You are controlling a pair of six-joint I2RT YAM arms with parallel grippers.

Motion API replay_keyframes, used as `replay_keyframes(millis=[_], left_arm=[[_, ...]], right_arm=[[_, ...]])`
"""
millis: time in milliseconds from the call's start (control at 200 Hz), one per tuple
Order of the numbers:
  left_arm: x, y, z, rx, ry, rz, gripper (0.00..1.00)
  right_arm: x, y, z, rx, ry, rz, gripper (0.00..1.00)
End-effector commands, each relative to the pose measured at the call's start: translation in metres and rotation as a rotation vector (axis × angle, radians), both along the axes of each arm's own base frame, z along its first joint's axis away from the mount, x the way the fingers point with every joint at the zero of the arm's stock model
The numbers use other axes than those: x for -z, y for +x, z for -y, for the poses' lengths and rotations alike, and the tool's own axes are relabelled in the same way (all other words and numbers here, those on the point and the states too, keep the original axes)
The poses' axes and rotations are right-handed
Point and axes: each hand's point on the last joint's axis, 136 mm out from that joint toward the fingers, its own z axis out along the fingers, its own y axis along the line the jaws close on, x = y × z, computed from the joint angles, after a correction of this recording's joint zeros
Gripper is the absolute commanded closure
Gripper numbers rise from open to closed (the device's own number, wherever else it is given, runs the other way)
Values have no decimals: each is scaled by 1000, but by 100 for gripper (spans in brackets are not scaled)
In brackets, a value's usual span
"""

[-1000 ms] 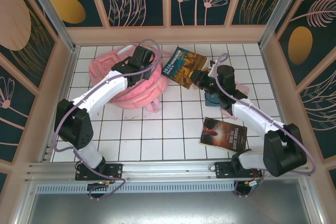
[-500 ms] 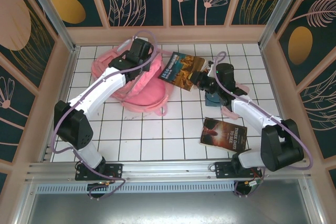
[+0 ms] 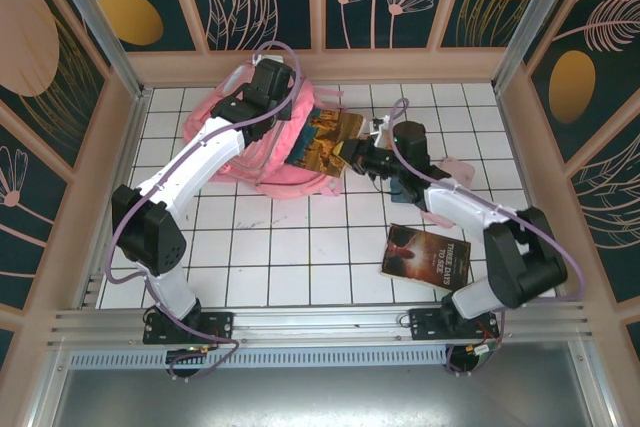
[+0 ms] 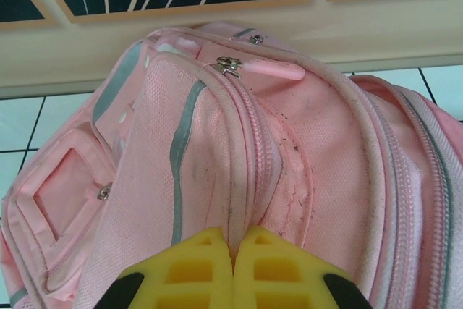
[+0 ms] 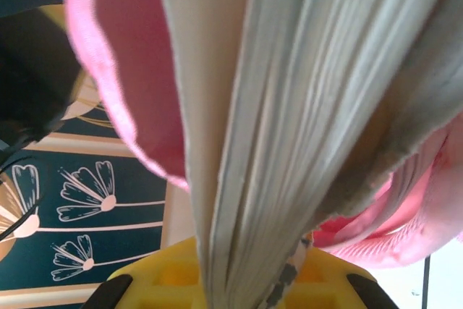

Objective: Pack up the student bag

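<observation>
Risk: the book [image 3: 322,140] snags on the mouth's rim or its pages splay if the right claw [image 5: 239,280], clamped on it, pushes askew. Left claw [image 4: 233,265] pinches backpack [image 4: 289,164] fabric; a slip would collapse the opening. Backpack: soft pink, grey stripe, scuffed, on the far-left counter [image 3: 300,247] against the back wall.

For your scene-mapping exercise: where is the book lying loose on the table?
In the top view the loose book lies flat on the tiled table, right side near the front edge, beside the right arm, apart from the student bag.
</observation>
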Motion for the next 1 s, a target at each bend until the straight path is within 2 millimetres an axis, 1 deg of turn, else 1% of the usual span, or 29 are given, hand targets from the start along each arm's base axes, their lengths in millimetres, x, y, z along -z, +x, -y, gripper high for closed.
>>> replay_keyframes(millis=[0,85,90,100,205,280,360,380,455,490,505,561,631,676,686,696,736,791,856,996], left_arm=[[-69,2,4,-2,-130,165,100],[-67,1,6,7,-139,154,100],[-73,-2,5,9,-147,166,100],[-79,-4,3,10,-153,174,100],[-84,-9,2,10,-164,176,100],[-86,-11,1,9,-170,178,100],[-89,-13,0,9,-179,182,100],[-91,-13,0,8,-182,184,100],[-94,-16,-1,13,-188,187,100],[-96,-16,-1,13,-192,189,100],[-96,-17,-1,15,-192,188,100],[-99,-18,-2,15,-198,191,100],[-101,-19,-1,19,-207,194,100],[-101,-19,-1,18,-210,193,100],[-101,-19,-1,17,-209,193,100],[-101,-20,-1,18,-210,192,100],[-100,-20,0,19,-211,192,100],[-99,-20,-1,17,-214,190,100],[-99,-20,-1,17,-215,190,100],[-97,-20,1,21,-221,186,100]], right_arm=[[-64,21,-27,-51,98,209,100],[-74,34,-42,-62,125,244,100],[-74,35,-43,-61,125,244,100],[-74,36,-45,-62,127,245,100],[-76,53,-64,-55,135,254,100],[-62,75,-75,2,110,212,100],[-54,98,-78,63,108,209,100],[-54,96,-89,52,113,214,100],[-56,106,-100,49,135,228,100],[-52,111,-104,65,126,218,100],[-50,114,-105,77,118,208,100],[-29,124,-107,128,78,145,100],[7,132,-106,183,39,46,100],[29,136,-106,206,12,1,100],[31,136,-106,209,9,-3,100],[38,137,-106,216,1,-18,100],[51,139,-106,227,-7,-29,100],[61,142,-108,225,-17,-36,100],[59,145,-114,210,-7,-23,100],[33,147,-130,201,40,25,99]])
